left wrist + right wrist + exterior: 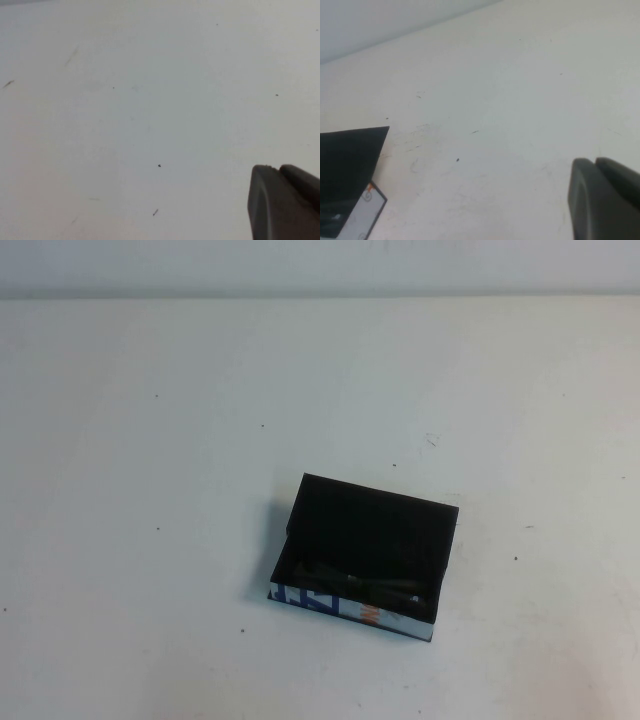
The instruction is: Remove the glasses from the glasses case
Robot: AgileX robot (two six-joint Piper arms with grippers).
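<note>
The left end effector (282, 202) shows only as a dark finger tip in the lower right corner of the left wrist view, above bare white desk (150, 100); whether its fingers are spread or pressed together cannot be told. The right end effector (605, 197) likewise appears only as a dark tip in the lower right of the right wrist view, and its state cannot be told either. Neither end effector reaches into the high view, so both hang back from the work area.

The glasses case (365, 545) lies open on the desk, a little right of centre and low in the high view, its lid raised toward the top of the frame. Its long axis runs left to right with a slight tilt, the right end lower. The blue and white printed edge with the orange mark faces the bottom of the frame. The glasses (360, 585) rest inside, dark against the black lining, along the near wall and parallel to the long axis.

Only the right wrist view catches a corner of the case, at its lower left edge, so the right arm is probably the nearer one; the case would lie ahead of it and to the side
</note>
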